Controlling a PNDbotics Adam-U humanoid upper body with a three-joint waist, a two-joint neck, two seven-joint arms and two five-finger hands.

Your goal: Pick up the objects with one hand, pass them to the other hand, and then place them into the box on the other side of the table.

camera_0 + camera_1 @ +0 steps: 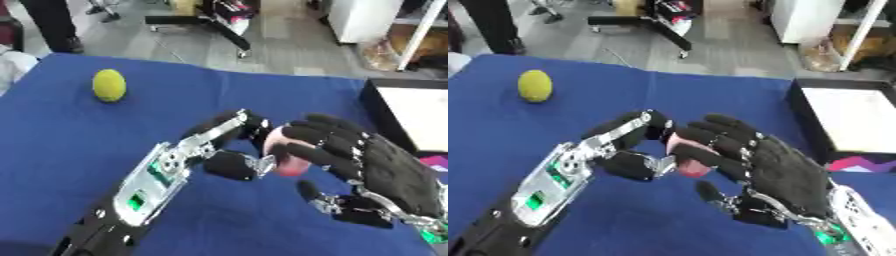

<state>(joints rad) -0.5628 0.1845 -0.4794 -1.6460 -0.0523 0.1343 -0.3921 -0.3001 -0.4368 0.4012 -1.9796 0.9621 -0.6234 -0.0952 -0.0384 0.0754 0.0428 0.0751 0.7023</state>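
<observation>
Hands meet mid-table: left robot hand holds pink object, right robot hand (385,170) reaches over it, open.

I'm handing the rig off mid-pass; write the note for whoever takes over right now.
Left hand: fingers curled at the pink object, mid-table above the blue cloth.
Right hand: fingers open over the same pink object from the other side. The pass is under way; the left hand bears it.
Yellow ball: on the cloth, far left, untouched.
Box: at the table's right edge, white inside; nothing seen placed in it.
Left: finish the pass, box the pink object, then the ball.
</observation>
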